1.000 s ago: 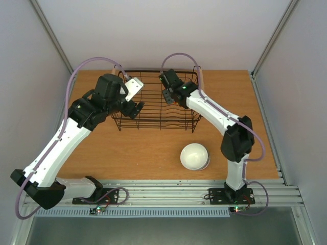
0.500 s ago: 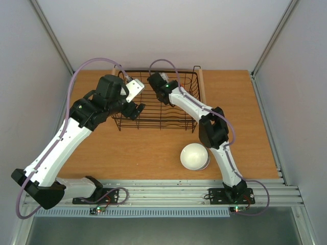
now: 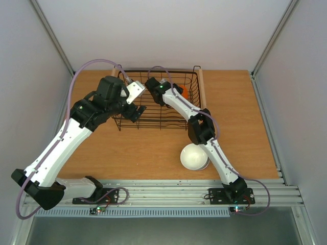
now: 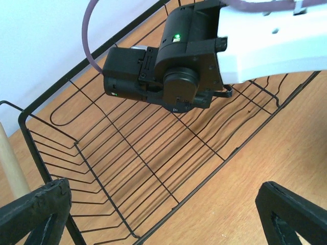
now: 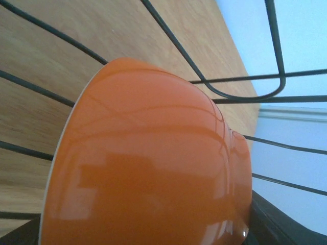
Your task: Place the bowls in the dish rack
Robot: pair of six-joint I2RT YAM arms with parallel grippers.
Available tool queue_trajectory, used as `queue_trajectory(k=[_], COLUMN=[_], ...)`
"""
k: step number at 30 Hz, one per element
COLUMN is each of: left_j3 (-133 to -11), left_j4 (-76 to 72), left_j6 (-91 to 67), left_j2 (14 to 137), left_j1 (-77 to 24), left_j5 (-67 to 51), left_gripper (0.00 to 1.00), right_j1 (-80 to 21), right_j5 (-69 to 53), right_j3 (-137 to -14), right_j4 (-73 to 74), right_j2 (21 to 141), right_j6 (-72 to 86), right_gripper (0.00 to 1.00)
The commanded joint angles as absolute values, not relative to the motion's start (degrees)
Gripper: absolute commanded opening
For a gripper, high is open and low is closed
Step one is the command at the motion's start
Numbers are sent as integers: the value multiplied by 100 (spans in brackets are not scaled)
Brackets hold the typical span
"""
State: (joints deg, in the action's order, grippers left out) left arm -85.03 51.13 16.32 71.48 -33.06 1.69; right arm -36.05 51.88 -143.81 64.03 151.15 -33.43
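The black wire dish rack [image 3: 153, 127] stands at the back middle of the table. My right gripper [image 5: 148, 224] reaches into it and is shut on the orange bowl [image 5: 153, 153], which is tipped on its side with a finger at each end. A sliver of orange [image 3: 190, 95] shows beside the right arm in the top view. My left gripper [image 3: 137, 109] is open and empty over the rack's near left part [image 4: 230, 151]. A stack of bowls [image 3: 194, 155], white on top, sits on the table in front of the rack. The colours below it are hidden.
The right arm's wrist [image 4: 173, 76] hangs over the rack floor, close ahead of my left gripper. A wooden handle [image 4: 10, 163] runs along the rack's left end and another [image 3: 201, 84] along its right end. Grey walls enclose the table on both sides.
The right wrist has moved left across the inside of the rack, and its elbow has swung left to the rack's right front corner. The left arm has barely moved.
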Motion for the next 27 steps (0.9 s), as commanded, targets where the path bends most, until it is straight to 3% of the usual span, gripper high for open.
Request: queue_trajectory(k=[1,3,6,10,13,24,27], left_j3=[-8492,-8499,-8512,-8519,-8512,-8512,-8538], left_j4=[4868,4861,4869,4878,4891,4944,4991], left_j6=[1542,1540,1538,1538,1577,1605,1513], left_j2=[7123,7147,7210,7254,7276,7486,7610], left_j1=[-3267,-3269,-3265,-3268,-3268,-3269,-3266], left_j5=[29,23,18,18,-121,-414,-642], left_gripper=[98,99,99,99,99,99,100], right_j1=[-3489,-3459,-3454,-3458,-3463,-3457,-3461], right_j5=[5419,5327,5195,4784,4304,1262,1012], right_j3=[-14671,-14650,-14557,-14346,-14041,-12254,-11948], right_j4=[7017,7091,7096,6943,6690,5167,4907], right_j2=[15301,15302,15242,15053,14791,12756,12266], right_j6=[-3162,-3067,-3018,-2961,-2929,-2719,-2599], right_gripper=[4,9,30,80,98,98,99])
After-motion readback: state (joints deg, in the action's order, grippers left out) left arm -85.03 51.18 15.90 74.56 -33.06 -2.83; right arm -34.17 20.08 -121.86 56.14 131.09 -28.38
